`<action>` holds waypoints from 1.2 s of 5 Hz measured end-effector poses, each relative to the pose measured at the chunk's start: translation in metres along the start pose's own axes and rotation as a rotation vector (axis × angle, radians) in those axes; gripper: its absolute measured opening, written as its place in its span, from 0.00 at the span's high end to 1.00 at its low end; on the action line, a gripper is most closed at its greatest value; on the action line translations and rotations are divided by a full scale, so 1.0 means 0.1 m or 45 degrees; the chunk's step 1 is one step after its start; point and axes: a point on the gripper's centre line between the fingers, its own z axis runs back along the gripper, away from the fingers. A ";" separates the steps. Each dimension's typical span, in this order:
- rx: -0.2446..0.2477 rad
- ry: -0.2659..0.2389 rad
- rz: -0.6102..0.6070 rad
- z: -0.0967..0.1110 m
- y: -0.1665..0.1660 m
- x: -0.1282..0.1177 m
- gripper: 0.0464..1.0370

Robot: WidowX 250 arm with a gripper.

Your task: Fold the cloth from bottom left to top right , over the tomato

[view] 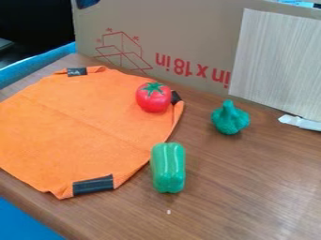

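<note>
Your gripper's opening and hold you cannot tell; the orange cloth [75, 126] lies spread by the bench's [251, 187] lower-left edge.
The tomato [153, 99] sits on its upper-right side, so your fold likely needs to travel diagonally away from that bench edge.

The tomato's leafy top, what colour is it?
It's green, on the red tomato; the camera view shows it best.
</note>
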 end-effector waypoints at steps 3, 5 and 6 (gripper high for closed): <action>0.003 0.149 0.165 -0.82 0.58 -0.17 0.04; -0.134 0.053 0.373 -1.16 1.00 -0.41 0.04; -0.150 -0.018 0.473 -1.28 1.15 -0.48 0.04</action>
